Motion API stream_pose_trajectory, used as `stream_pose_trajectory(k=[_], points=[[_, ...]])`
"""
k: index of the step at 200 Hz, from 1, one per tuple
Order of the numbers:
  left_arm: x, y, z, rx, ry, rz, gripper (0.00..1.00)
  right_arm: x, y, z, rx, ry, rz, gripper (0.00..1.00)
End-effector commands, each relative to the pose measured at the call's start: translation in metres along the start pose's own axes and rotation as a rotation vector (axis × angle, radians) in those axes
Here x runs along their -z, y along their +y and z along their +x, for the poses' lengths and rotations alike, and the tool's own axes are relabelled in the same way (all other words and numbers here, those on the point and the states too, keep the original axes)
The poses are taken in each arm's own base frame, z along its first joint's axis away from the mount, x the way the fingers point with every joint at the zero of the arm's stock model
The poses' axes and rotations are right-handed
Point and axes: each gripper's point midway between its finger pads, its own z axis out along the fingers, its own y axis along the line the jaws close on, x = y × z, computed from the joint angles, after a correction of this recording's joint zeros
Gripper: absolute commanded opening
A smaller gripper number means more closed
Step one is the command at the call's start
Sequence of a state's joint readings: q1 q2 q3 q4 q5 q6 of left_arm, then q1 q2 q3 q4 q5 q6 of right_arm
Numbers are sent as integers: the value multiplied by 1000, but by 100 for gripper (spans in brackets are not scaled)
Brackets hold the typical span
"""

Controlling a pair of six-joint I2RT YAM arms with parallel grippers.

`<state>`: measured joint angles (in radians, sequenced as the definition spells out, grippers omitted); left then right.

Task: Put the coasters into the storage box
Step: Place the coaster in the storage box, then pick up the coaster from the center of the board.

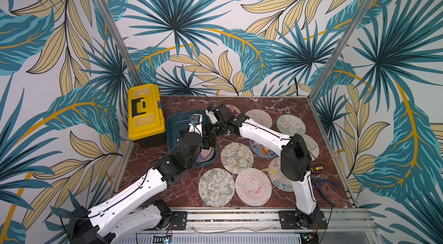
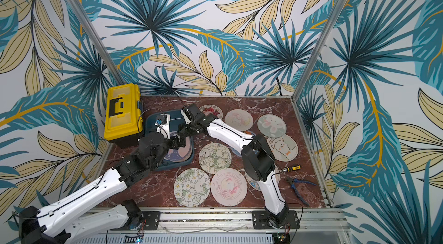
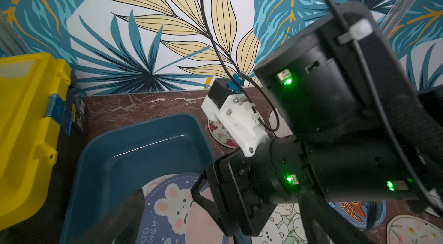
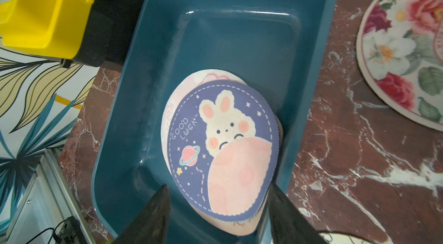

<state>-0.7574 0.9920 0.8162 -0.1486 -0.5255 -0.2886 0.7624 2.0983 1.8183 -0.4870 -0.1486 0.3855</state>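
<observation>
Coasters (image 4: 223,134), three in storage box (image 4: 134,101), nine outside, left pincer (image 1: 209,143) and right pincer (image 4: 219,184) parted

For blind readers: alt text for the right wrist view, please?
A round purple coaster with a white rabbit lies on a pale pink coaster inside the dark teal plastic storage box, between the right gripper's open fingers. A floral coaster lies outside it.

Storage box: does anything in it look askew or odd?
Yes. The purple bunny coaster lies on a pale coaster, off-centre, and its edge seems to ride up the box wall rather than lying flat. Nothing looks spilled or damaged.
</observation>
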Motion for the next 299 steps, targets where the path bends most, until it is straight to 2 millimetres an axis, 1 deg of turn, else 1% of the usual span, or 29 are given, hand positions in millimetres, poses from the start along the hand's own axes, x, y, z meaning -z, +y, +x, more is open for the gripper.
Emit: stream_pose_trajectory(k=[1, 20, 36, 77, 118, 144, 160, 180, 189, 193, 229, 241, 261, 299], points=[[-1, -6, -8, 17, -6, 23, 100, 13, -21, 1, -5, -19, 61, 66], [-4, -10, -8, 18, 2, 35, 100, 22, -36, 1, -28, -35, 86, 67], [-7, -14, -8, 15, 11, 48, 100, 28, -50, 7, -47, -36, 110, 67], [-18, -32, 0, -13, 58, 109, 100, 46, -88, 28, -103, -20, 186, 67], [-29, -54, 16, -42, 126, 179, 100, 70, -125, 52, -166, -8, 267, 67], [-32, -74, 28, -94, 174, 215, 100, 81, -142, 69, -200, 6, 290, 67], [-34, -87, 39, -129, 221, 230, 100, 86, -152, 79, -223, 17, 307, 68], [-37, -102, 56, -154, 285, 260, 100, 92, -160, 91, -240, 31, 322, 68], [-38, -109, 60, -152, 301, 275, 100, 94, -163, 96, -244, 39, 332, 68], [-38, -109, 68, -164, 333, 273, 100, 95, -165, 98, -247, 43, 336, 68], [-39, -123, 95, -165, 459, 292, 100, 101, -176, 120, -285, 92, 345, 68], [-39, -125, 107, -169, 524, 288, 100, 102, -180, 128, -295, 113, 353, 68], [-40, -122, 124, -173, 607, 251, 100, 101, -183, 139, -305, 140, 352, 68], [-43, -119, 157, -159, 714, 218, 100, 93, -178, 157, -324, 197, 305, 68]])
